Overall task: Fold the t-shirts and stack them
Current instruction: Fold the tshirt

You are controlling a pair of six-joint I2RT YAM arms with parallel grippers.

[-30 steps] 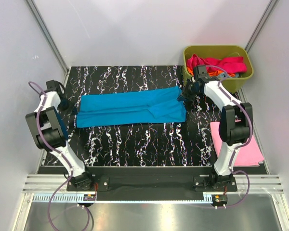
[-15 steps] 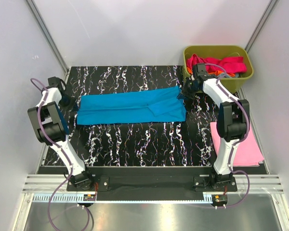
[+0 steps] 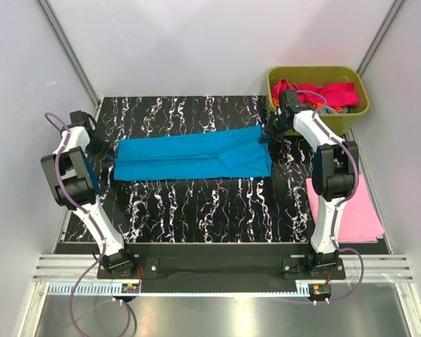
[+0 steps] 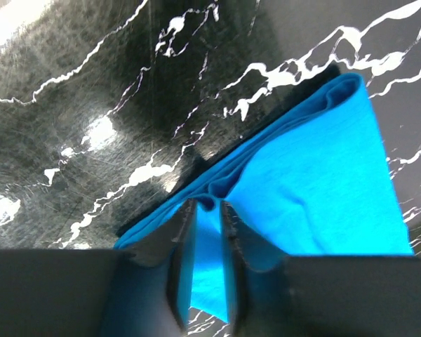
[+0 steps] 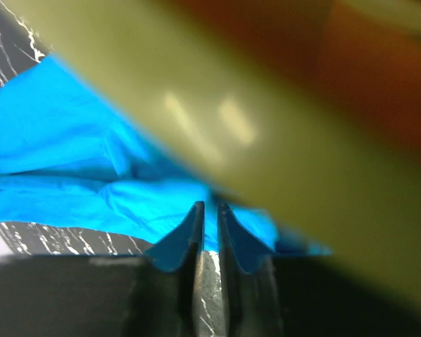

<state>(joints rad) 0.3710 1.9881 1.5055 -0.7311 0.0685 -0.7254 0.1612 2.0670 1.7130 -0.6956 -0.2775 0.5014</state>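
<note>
A bright cyan-blue t-shirt (image 3: 193,156) lies as a long folded band across the black marbled mat (image 3: 196,203). My left gripper (image 3: 107,152) sits at its left end. In the left wrist view the jaws (image 4: 207,203) stand slightly apart, with a small fold of the blue cloth (image 4: 309,189) at the tips. My right gripper (image 3: 266,137) sits at the shirt's right end, beside the tub. Its jaws (image 5: 209,206) show a narrow gap with mat visible through it, and the blue cloth (image 5: 56,140) lies just past the tips. A folded light pink t-shirt (image 3: 351,210) lies at the right edge.
The olive-green tub (image 3: 361,105) stands at the back right, holding magenta and red shirts (image 3: 326,93) with a bit of orange. Its wall (image 5: 302,140) fills the right wrist view, very close. White walls and metal posts surround the mat.
Both grippers were tight on the shirt's ends and now show a small gap. The left wrist drew back toward the wall. The right wrist shifted slightly toward the tub.
</note>
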